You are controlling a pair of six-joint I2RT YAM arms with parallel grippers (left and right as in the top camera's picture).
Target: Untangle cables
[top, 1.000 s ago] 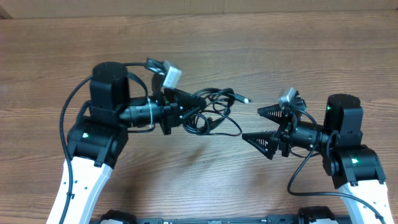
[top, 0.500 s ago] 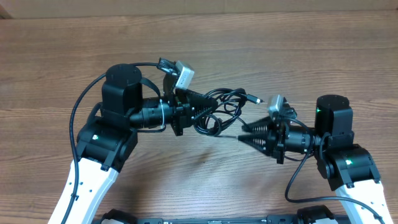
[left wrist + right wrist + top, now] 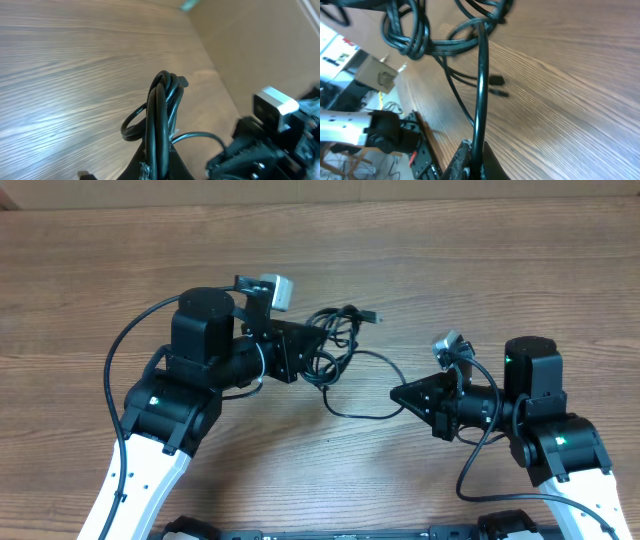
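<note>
The right gripper [image 3: 398, 394] clamped one of the cables [image 3: 345, 330], but they are still tangled. The left gripper [image 3: 314, 350] stays pinched on the rest.

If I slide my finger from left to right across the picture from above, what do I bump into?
left arm → left hand → tangled cables → little plug → right hand → right arm

Black cables [image 3: 338, 343], brown wood-grain table [image 3: 500, 265]
</note>
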